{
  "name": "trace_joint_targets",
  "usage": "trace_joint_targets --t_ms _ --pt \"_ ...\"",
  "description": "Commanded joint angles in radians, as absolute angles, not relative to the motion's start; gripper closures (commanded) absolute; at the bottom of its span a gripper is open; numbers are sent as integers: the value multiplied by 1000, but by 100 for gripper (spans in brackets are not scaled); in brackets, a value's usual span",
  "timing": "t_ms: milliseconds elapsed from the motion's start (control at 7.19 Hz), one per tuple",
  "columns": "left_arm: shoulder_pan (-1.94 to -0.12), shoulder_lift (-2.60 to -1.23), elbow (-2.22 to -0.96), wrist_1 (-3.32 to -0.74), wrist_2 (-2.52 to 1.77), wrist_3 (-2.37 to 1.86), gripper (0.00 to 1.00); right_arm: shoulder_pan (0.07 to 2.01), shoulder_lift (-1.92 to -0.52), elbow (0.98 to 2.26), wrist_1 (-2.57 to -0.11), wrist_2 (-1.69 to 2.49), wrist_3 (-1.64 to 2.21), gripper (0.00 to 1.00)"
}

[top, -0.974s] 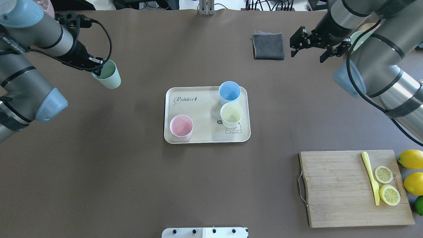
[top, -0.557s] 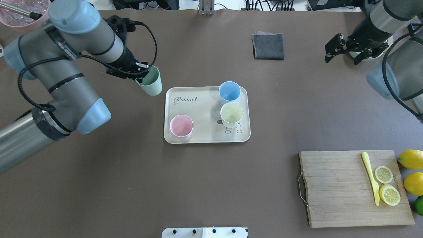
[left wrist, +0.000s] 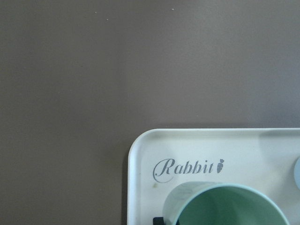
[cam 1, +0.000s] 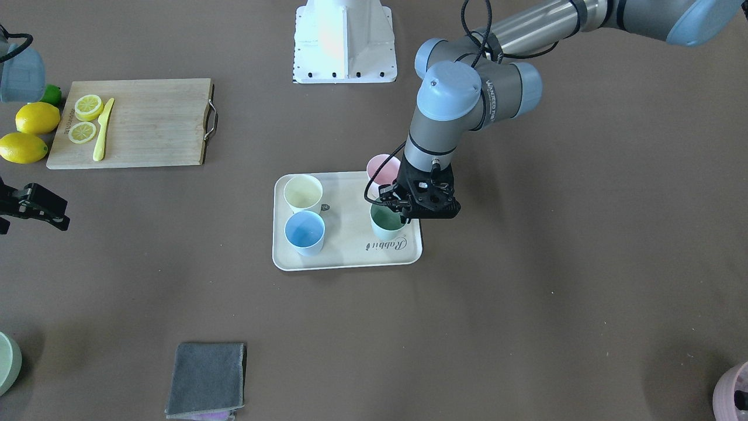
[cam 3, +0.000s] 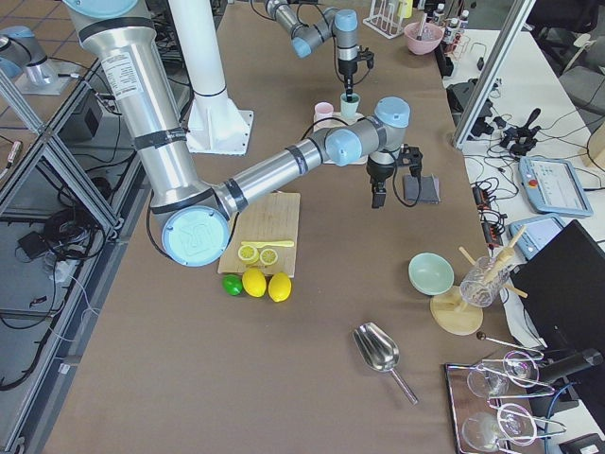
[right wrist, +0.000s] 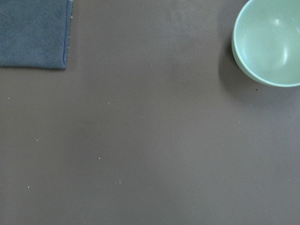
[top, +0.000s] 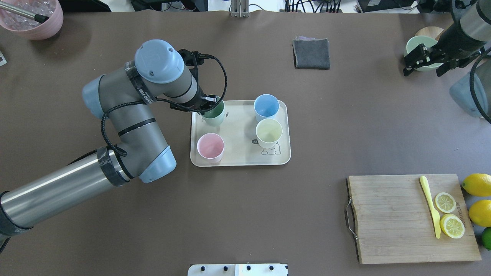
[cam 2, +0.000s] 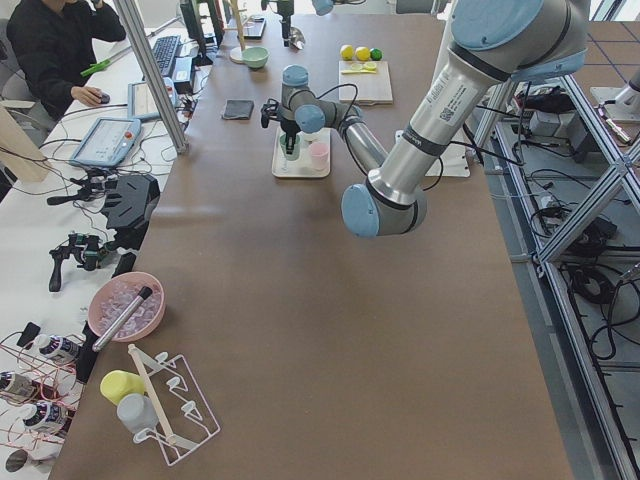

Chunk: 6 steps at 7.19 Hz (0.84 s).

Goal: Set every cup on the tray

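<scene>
The cream tray lies mid-table with three cups standing on it: light blue, pale yellow and pale pink. My left gripper is shut on the rim of the mint green cup, upright over the tray's far-left corner by the "Rabbit" script. I cannot tell whether its base touches the tray. The left wrist view shows this cup's mouth above the tray. My right gripper hangs open and holds nothing at the far right, beside a pale green bowl.
A wooden cutting board with lemon slices and a yellow knife sits front right, whole lemons beside it. A folded grey cloth lies at the back, the pale green bowl back right, a mauve pot back left.
My left arm carried the mint green cup rightward from left of the tray to over its far-left corner. My right arm drew back to the right, toward the bowl.
</scene>
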<state>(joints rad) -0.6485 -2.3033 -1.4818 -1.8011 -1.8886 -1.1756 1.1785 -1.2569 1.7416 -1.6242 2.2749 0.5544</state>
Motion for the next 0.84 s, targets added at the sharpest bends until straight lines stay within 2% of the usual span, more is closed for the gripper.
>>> trace_joint_targets --t_ms 0,139,278,418,696 --pt "-644 -2306 -1433 -1841 -1879 -1178 100 1190 -1270 1744 -1624 2275 532 0" --pt "-637 -2304 -1433 -1842 -1879 -1178 100 1190 -1270 1743 -1624 2275 529 0" --pt "-637 -2304 -1436 -1842 -1879 -1175 46 1195 -1279 1741 -1626 2275 517 0" --pt "-643 -2304 -1454 -1851 -1884 -1166 3 1209 -1288 1740 -1628 2295 497 0" --pt "-717 -2296 -1546 -1788 -1973 -1145 2 1253 -1336 1746 -1626 2339 437 0"
